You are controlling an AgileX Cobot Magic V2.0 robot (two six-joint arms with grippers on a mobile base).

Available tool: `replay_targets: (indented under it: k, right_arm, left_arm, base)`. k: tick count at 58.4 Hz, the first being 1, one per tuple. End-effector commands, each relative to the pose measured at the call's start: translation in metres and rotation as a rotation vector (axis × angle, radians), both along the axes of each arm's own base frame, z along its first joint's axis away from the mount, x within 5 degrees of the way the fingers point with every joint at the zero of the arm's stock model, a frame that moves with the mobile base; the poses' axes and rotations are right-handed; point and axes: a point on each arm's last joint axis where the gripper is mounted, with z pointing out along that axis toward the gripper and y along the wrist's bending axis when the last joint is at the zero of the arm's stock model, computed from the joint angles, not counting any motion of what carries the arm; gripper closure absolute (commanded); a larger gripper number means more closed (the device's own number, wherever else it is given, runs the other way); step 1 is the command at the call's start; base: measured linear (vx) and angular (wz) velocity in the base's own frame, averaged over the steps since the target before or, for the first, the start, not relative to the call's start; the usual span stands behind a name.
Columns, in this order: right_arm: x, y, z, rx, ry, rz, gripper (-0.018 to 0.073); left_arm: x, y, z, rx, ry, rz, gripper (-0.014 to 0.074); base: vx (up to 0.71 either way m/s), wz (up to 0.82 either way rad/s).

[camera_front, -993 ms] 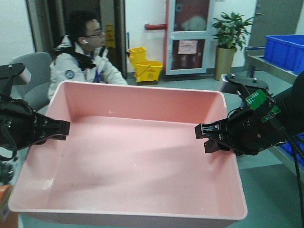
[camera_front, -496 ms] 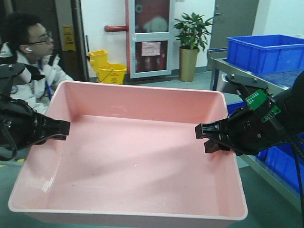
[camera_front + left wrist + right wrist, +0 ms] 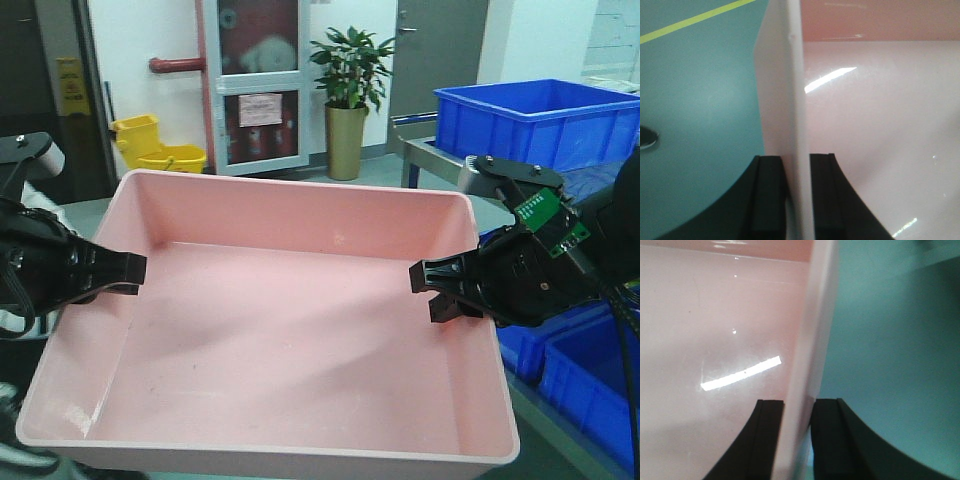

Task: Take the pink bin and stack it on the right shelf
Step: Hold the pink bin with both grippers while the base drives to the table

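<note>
Between the left claw (image 3: 130,275) and the right claw (image 3: 428,292), the pink bin (image 3: 290,215) hangs level and empty, clear of any counter, exactly as it hung a second ago. Each claw is clamped narrow on a side wall: both wrist views show one black finger inside the rim and one outside, with the teal floor (image 3: 700,100) below.

What has changed is the room behind. The seated man has slid out of frame to the left, the yellow mop bucket (image 3: 160,150) and potted plant (image 3: 348,60) have drifted leftward, and the big blue crate (image 3: 520,120) on its steel rack (image 3: 430,160) now fills the upper right, with more blue crates (image 3: 590,370) low at the right edge.

That sweep suggests the base is turning right while the arms carry the load unaltered. The grab looks finished and the transport is under way; the right shelf cannot yet be made out for certain, so the set-down is not yet begun.
</note>
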Motion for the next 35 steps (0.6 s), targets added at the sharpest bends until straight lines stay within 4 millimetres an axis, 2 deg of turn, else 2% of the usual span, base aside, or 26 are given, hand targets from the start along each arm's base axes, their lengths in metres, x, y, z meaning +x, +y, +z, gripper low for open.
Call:
replay_targets:
  k: [1,20,35]
  right_arm:
    - [0.0008,-0.008,0.023,-0.004,-0.144,-0.033,0.0568]
    - [0.0007,-0.008,0.0228,-0.004,-0.142,-0.033,0.0568]
    - [0.0007,-0.0078,0.0229,-0.002,-0.141,-0.033,0.0568]
  left_arm:
    - [-0.0113,-0.0009,0.0303,-0.097,-0.131,0.004,0.0599]
    - [-0.0112,-0.0009,0.0304,-0.098,-0.132,0.004,0.0599]
    - [-0.0112,-0.0009,0.0304,-0.098,-0.132,0.004,0.0599]
  base:
    - [0.5,-0.29]
    - [0.49,-0.4]
    - [0.48,-0.6]
